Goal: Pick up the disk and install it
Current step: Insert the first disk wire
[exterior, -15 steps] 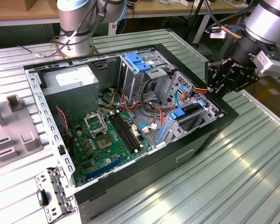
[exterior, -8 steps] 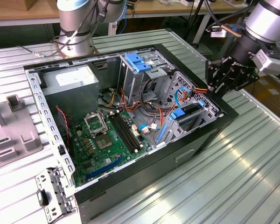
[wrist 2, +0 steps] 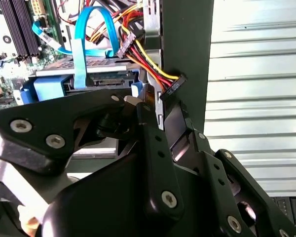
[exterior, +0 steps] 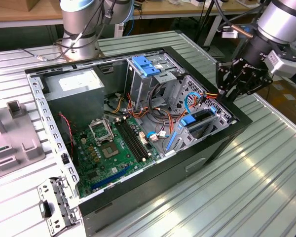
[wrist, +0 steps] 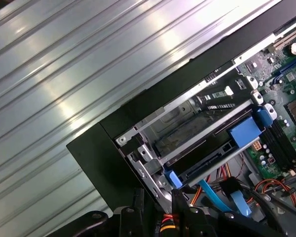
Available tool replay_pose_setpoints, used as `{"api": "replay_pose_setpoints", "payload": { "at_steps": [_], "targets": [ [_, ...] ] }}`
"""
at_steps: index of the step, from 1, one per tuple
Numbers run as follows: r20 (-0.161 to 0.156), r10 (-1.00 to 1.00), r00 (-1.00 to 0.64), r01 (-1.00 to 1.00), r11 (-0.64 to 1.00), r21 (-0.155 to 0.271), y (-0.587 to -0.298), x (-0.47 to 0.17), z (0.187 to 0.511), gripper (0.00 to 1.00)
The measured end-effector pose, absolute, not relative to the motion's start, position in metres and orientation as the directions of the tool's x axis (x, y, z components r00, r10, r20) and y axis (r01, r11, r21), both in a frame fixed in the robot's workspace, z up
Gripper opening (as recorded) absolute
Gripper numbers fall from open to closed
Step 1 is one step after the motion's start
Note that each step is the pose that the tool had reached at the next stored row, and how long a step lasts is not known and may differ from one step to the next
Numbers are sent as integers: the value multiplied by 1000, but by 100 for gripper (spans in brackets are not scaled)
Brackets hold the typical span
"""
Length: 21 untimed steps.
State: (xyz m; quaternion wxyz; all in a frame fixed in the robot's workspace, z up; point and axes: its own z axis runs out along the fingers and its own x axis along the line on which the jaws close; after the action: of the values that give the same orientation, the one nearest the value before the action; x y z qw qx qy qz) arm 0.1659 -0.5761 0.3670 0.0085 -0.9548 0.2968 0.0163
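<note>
Computer cases [exterior: 153, 173]: we count one
Disks [exterior: 201, 120]: we see one
Grippers [exterior: 226, 89]: one
Circuit boards [exterior: 111, 150]: one
Grey boxes [exterior: 75, 91]: one

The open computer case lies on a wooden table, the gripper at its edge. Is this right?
No: the table is ribbed metal, not wood, as the exterior view shows. The open computer case lies on it, the gripper at its edge.

Blue-framed disk [exterior: 200, 122] seated in the case's drive bay (cables just beside)
</note>
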Motion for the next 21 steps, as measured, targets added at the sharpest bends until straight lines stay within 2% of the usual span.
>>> {"api": "replay_pose_setpoints", "payload": {
  "at_steps": [10,21],
  "targets": [
    [-36,-577,816,-577,-817,-7,-562,167,366,36],
    [-36,-578,816,-578,-816,-7,-561,169,366,36]
  ]
}}
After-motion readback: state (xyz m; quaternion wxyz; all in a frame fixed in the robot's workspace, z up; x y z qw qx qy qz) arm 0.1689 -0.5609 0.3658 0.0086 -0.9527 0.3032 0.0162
